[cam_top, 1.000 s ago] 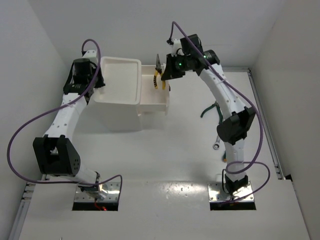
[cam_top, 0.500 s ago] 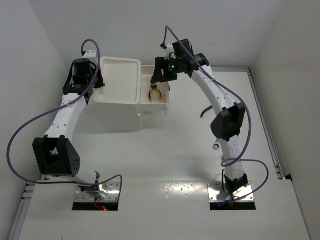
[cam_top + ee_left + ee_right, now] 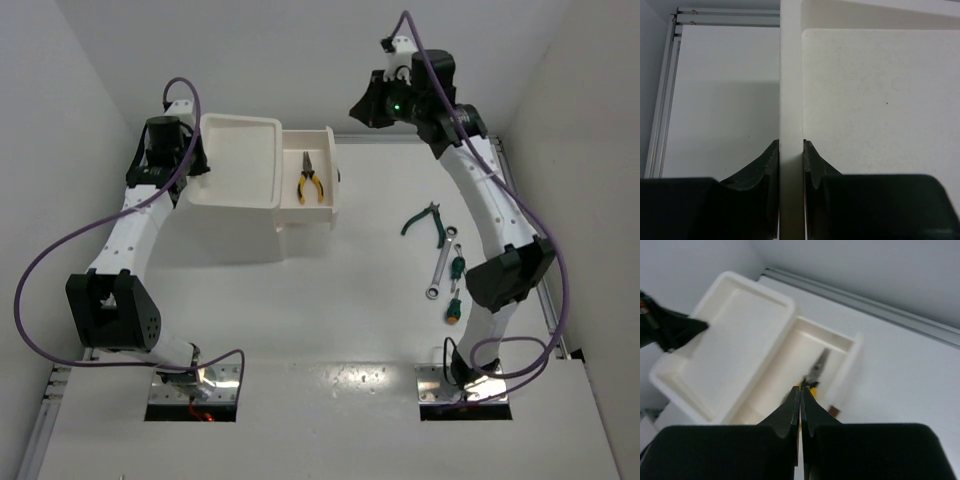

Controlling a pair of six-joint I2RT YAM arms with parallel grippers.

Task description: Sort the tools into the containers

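The yellow-and-black-handled pliers (image 3: 309, 178) lie flat inside the open drawer (image 3: 326, 207), nose toward 12 o'clock. The drawer juts out at 3 o'clock from the white cabinet (image 3: 240, 240).

The right pincer (image 3: 362, 105) hangs in the air at about 1 o'clock from the drawer. Its fingers are pressed almost together and there is nothing between them. Its wrist view looks down past them at the pliers.

The left pincer (image 3: 791, 155) is closed on the 9 o'clock rim of the tray top (image 3: 240, 122), with one finger on each side of the wall. This probably braces the cabinet so it does not slide while the drawer is loaded.

Well apart, at 4 o'clock from the drawer, the green-handled pliers (image 3: 425, 220), a silver wrench (image 3: 440, 268) and two green-handled screwdrivers (image 3: 456, 270) (image 3: 453, 308) lie on the bench (image 3: 330, 320), not yet sorted.
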